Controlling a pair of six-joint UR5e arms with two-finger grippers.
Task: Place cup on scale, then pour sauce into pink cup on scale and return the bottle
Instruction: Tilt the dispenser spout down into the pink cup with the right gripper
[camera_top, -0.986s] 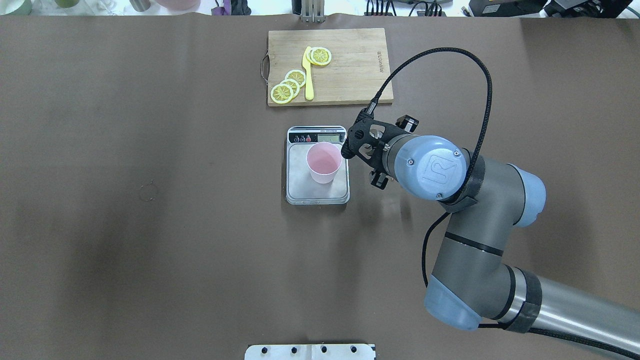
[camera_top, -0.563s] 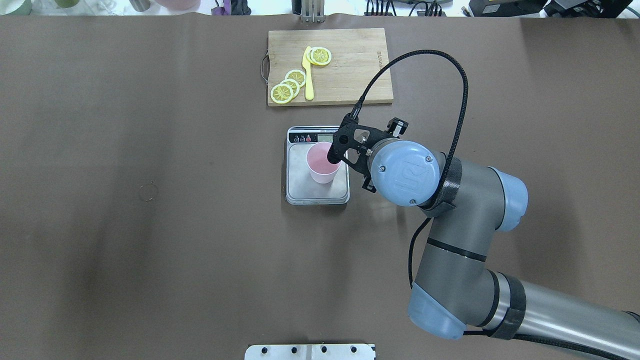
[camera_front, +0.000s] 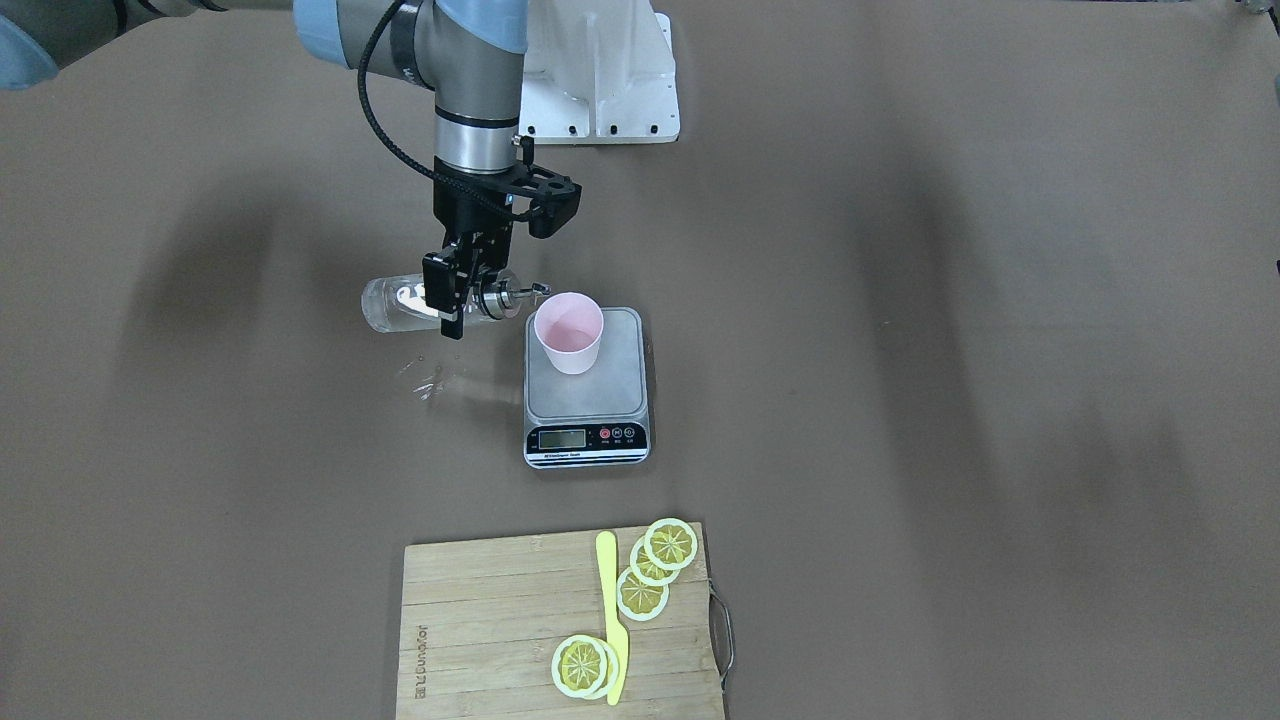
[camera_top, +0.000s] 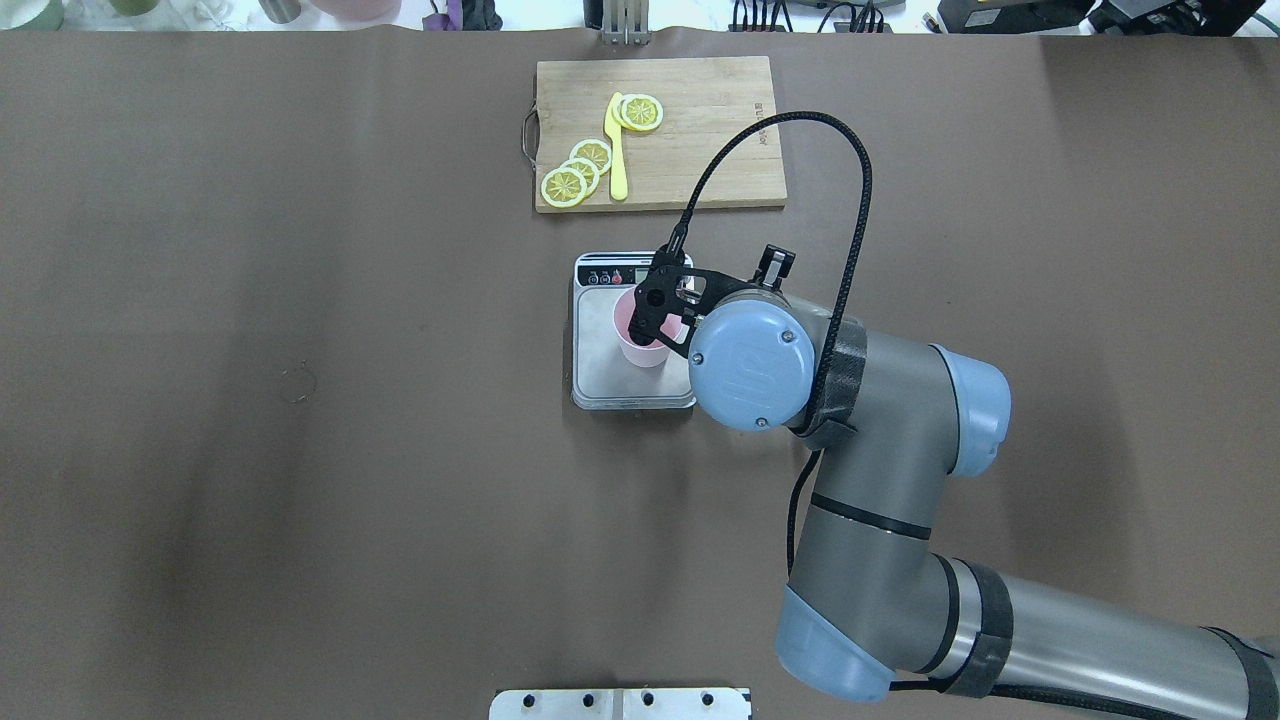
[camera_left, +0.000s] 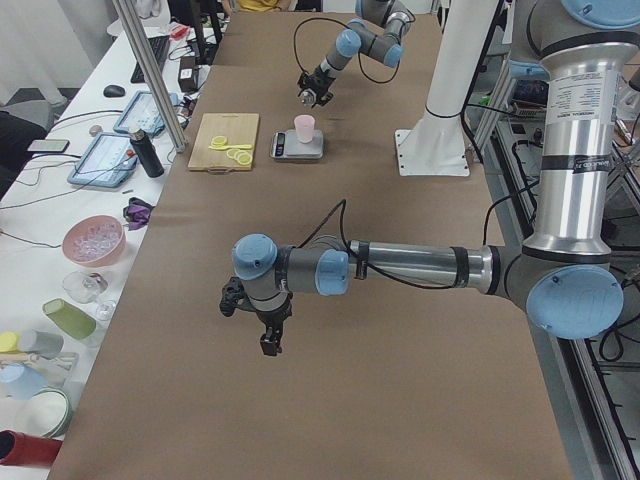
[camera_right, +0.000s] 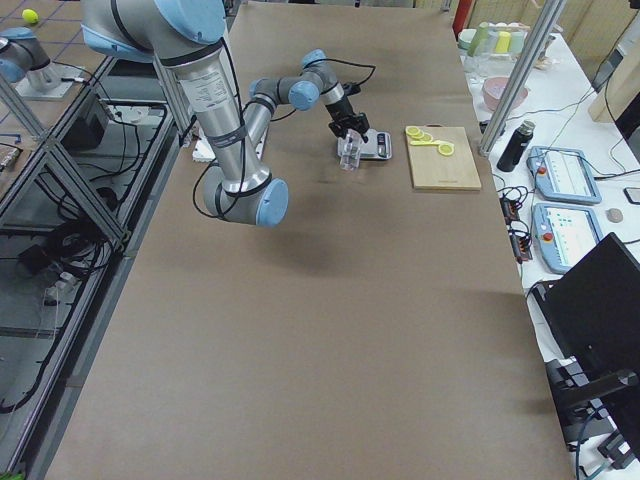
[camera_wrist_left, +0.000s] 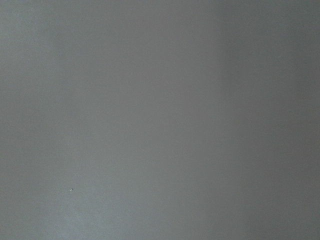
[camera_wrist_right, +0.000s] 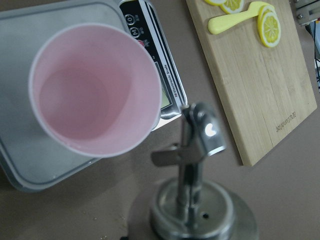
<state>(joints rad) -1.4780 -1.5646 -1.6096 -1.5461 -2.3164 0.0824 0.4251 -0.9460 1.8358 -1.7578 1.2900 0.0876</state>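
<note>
The pink cup (camera_front: 568, 333) stands upright on the scale (camera_front: 587, 400), on the half of the steel platform away from the display. My right gripper (camera_front: 455, 290) is shut on the clear glass bottle (camera_front: 395, 303), which lies about horizontal in the air beside the scale. Its silver pourer cap (camera_front: 510, 293) points at the cup's rim. In the right wrist view the spout (camera_wrist_right: 202, 132) sits just outside the cup (camera_wrist_right: 95, 90), and no stream shows. The sauce is hard to make out through the glass. My left gripper (camera_left: 267, 338) hangs over bare table, and I cannot tell its state.
A wooden cutting board (camera_top: 660, 130) with lemon slices (camera_top: 575, 175) and a yellow knife (camera_top: 616, 150) lies beyond the scale. Small bright spots (camera_front: 425, 380) mark the brown table below the bottle. The left wrist view shows only plain table surface.
My right arm has moved left towards the scale with the bottle, and its wrist now covers the cup's right edge in the overhead view. Cup and scale have not moved.
</note>
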